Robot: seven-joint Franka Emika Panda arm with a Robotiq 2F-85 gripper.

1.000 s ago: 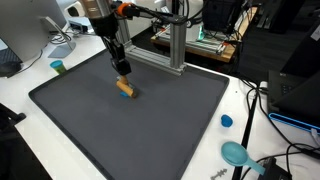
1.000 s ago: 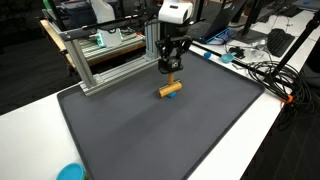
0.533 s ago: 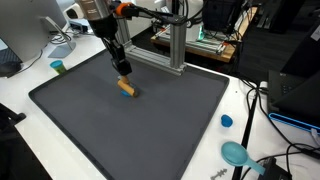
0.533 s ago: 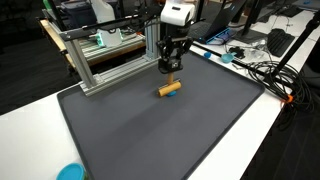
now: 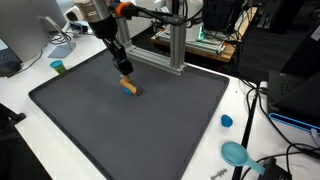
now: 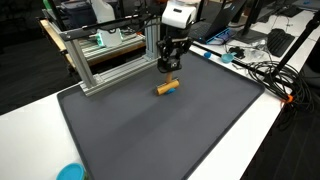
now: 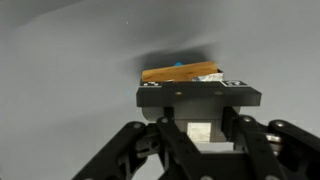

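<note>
A short orange-tan cylinder lies on its side on the dark grey mat. My gripper hangs just above and behind it, holding it. The jaws are closed round its wooden handle, which looks orange-tan at the tip in both exterior views. In the wrist view the cylinder shows beyond the gripper, with a bit of blue behind the middle of its far side.
An aluminium frame stands along the mat's far edge. A blue cap, a teal scoop and a small green cup sit on the white table. Cables lie beside the mat.
The gripper has shifted slightly, and the cylinder on the mat has moved a little with it. The jaws have stayed closed.
</note>
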